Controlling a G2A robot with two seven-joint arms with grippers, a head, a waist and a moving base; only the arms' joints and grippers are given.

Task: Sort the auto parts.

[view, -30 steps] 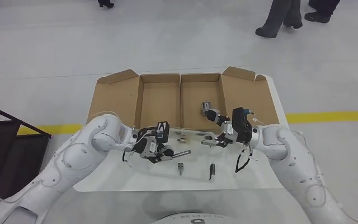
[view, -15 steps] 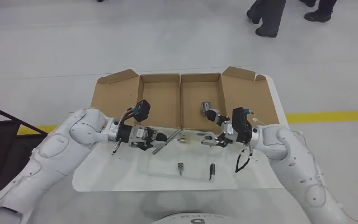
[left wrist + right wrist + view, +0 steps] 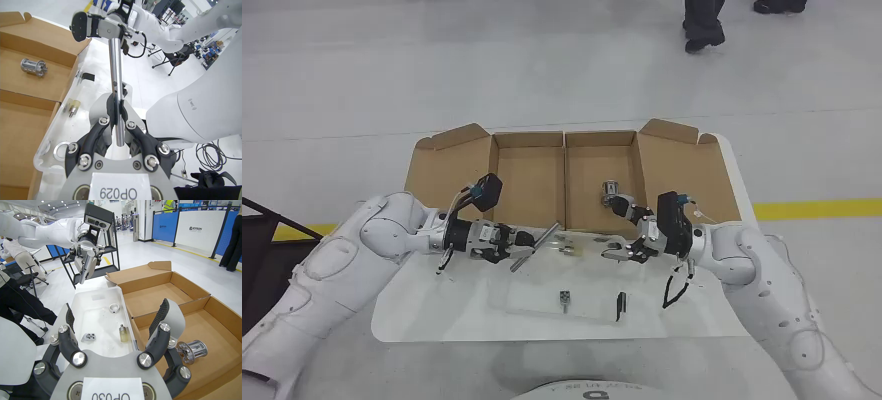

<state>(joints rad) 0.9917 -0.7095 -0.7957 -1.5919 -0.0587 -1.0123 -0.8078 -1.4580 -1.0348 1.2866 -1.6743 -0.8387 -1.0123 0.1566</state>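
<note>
The rod (image 3: 538,246) juts over the tray (image 3: 94,317), barring that side.

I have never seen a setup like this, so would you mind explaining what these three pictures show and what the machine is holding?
This is a two-armed robot sorting auto parts at a white table. The top view looks down from a camera above the arms. The other two come from a camera on each wrist, so each shows that arm's own hand close up. The left hand is closed on a shiny metal rod, lifted off the table near the clear plastic tray. The right hand is open and holds nothing; it sits where the tray meets the cardboard box. In the tray lie a metal ring, a small grey bracket and a yellowish stud. A finned metal cylinder lies in one box compartment.
</note>
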